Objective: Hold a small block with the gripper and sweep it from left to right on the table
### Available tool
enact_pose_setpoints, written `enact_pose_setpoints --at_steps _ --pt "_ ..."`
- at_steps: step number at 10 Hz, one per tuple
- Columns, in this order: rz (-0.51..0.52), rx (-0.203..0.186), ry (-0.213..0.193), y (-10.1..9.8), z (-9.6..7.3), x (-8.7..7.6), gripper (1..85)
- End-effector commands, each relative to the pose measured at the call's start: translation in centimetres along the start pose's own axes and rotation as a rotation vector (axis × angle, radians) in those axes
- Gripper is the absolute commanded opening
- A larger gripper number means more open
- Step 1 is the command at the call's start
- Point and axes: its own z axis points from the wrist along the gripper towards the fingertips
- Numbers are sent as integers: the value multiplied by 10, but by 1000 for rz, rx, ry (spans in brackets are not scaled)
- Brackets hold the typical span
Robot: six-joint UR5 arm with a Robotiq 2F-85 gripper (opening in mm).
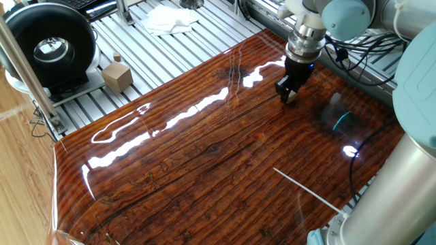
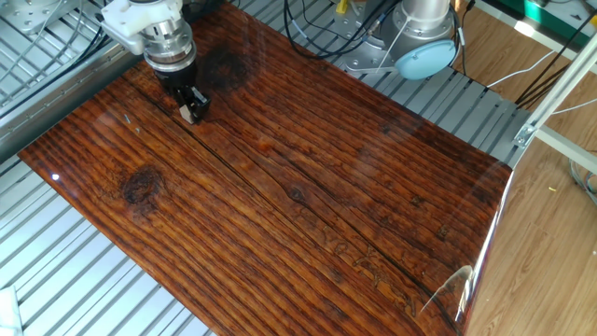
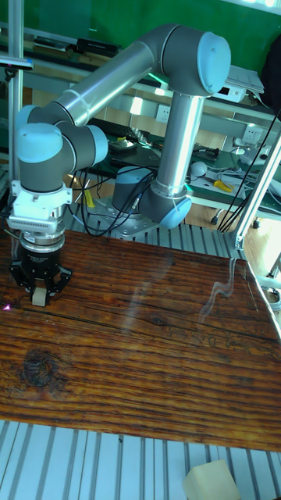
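1. Glossy reddish-brown wood grain fills the scene: the table (image 1: pixel 204 156) lies on a slatted aluminium frame (image 1: pixel 170 51), with lamp glare streaked across its surface.
2. The small block (image 1: pixel 291 98) sits pinched between the two black fingers of the gripper (image 1: pixel 289 95), its underside at or just above the board; I cannot tell whether it touches.
3. The claw is drawn narrow, closed on that pale cube, and points straight down from the wrist.
4. In the tall fixed view the gripper (image 3: pixel 39 295) stands near the table's left edge, toward the far side, and the block (image 3: pixel 37 298) shows as a pale square between the fingertips.
5. In the other fixed view the same pair, gripper (image 2: pixel 191 110) and block (image 2: pixel 189 115), is close to the board's far corner.
6. The silver-grey arm (image 3: pixel 117 74) rises from the wrist and bends over to its base behind the table's far edge.
7. Off the board, on the frame, a larger tan cube with a separate small cube behind it stands beside a black round fan housing (image 1: pixel 48 44), and a white cloth (image 1: pixel 170 19) lies farther back.
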Motion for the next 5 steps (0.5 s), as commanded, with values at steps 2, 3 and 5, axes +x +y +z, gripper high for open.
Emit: enact_pose_setpoints --at_steps 2,3,5 --pt "11 -9 -7 2 -1 -2 10" --pt "11 -9 -8 2 -1 -2 10" --pt "13 -12 -8 3 -1 -2 10"
